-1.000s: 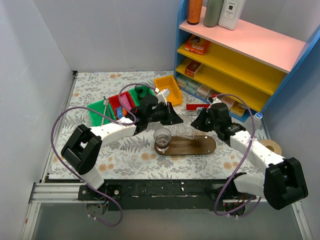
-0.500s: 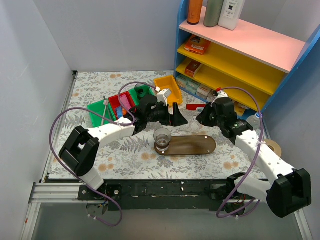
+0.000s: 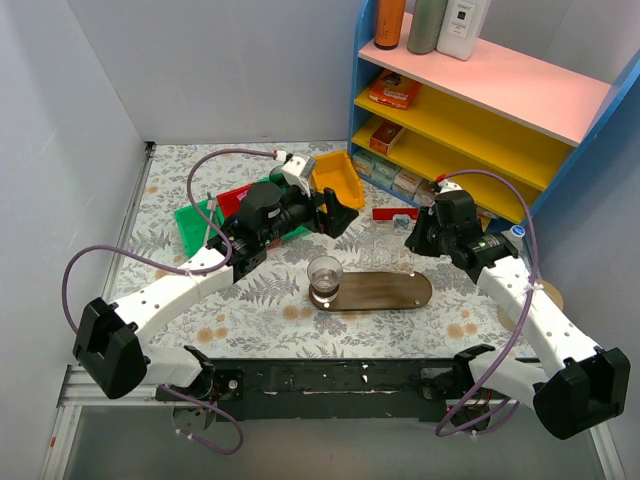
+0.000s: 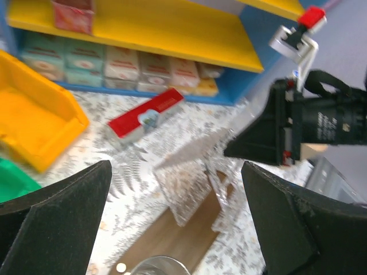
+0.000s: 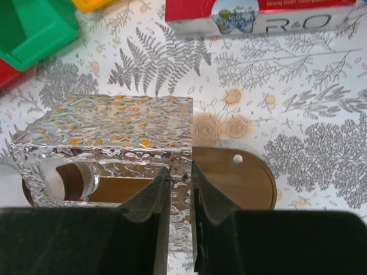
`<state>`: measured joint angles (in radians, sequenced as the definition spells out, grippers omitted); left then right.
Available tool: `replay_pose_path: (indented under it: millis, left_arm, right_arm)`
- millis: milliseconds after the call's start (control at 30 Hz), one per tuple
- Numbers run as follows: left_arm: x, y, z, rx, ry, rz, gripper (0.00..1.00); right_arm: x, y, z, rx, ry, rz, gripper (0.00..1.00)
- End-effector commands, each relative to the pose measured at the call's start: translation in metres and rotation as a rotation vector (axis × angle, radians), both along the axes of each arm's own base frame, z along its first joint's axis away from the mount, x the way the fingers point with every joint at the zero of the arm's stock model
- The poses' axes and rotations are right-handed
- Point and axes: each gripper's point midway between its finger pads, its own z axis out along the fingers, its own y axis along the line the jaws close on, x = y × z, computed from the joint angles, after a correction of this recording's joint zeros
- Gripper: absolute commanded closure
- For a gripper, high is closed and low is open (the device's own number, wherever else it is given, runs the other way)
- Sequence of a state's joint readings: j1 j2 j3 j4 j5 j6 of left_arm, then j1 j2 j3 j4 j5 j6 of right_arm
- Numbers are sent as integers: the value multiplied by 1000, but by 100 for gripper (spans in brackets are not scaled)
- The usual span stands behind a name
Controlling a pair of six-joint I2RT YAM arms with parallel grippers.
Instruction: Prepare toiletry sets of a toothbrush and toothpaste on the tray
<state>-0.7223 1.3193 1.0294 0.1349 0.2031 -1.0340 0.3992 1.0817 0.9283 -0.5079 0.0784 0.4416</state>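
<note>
The tray (image 3: 392, 293) is a dark-brown oval board with a clear glass cup (image 3: 324, 275) on its left end. My right gripper (image 3: 415, 243) is shut on one wall of a clear textured box (image 5: 114, 132), held just over the tray (image 5: 243, 183). Both fingers (image 5: 150, 200) pinch that wall. My left gripper (image 3: 337, 216) stands wide open to the left of the box (image 4: 189, 189), touching nothing. A thin pale toothbrush (image 3: 209, 230) lies in the green bin. The toothpaste is in view.
Green (image 3: 195, 222), red (image 3: 230, 198) and yellow (image 3: 336, 178) bins stand behind the left arm. A red carton (image 3: 395, 212) lies in front of the blue-and-yellow shelf unit (image 3: 470, 130). A tape roll (image 3: 545, 292) sits at the right.
My left gripper has opened, let go of the clear box and drawn back to the left. My right gripper still holds the box and has shifted slightly right.
</note>
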Motion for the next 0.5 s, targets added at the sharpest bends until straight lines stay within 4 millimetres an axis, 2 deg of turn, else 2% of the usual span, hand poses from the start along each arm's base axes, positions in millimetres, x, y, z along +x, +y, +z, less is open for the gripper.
replay_pose_path:
  millis: [0,167,467]
  left_arm:
    - [25,40,9,90,-104,224,2]
    - [27,52,18,86,-145,282,2]
    - [30,48,7,101,-116,279,2]
  right_arm:
    - [-14,8,19,48,17,30,99]
    - [-35,11,-2,42,122,27,99]
    - [-47,24,-15,6,214,29,99]
